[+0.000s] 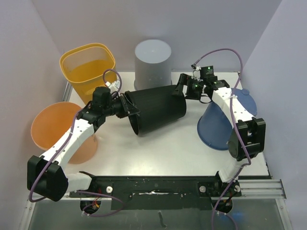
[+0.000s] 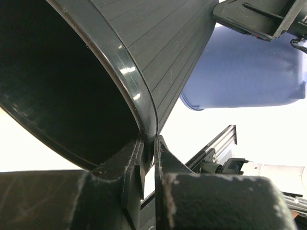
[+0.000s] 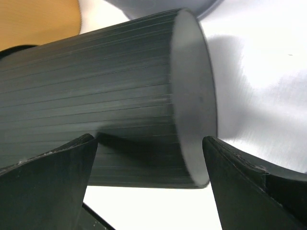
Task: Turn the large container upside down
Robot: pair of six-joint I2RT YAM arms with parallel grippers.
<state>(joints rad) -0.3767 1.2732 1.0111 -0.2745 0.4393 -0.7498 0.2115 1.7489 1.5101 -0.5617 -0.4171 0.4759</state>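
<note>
Overhead, the large black container (image 1: 156,109) lies on its side at the middle of the white counter (image 1: 182,148). Its open mouth faces the left arm and its closed base faces the rear right. The left gripper (image 1: 125,106) is at the mouth rim, and the right gripper (image 1: 181,89) is at the base end. A yellow basket (image 1: 87,64) and a grey bin (image 1: 152,60) stand behind the container. An orange bin (image 1: 55,132) sits at the counter's left edge, and a blue bin (image 1: 223,120) rests on the right, under the right arm.

Left wrist view: the left gripper is closed to a narrow slit, with the container's rim pinched between its fingers (image 2: 129,163). The blue bin shows beyond the ribbed wall.

Right wrist view: the right gripper is spread wide and grasps nothing. Its fingers straddle the container's base end, one beside the ribbed wall and the other clear of the flat base. Contact with the wall cannot be determined.
</note>
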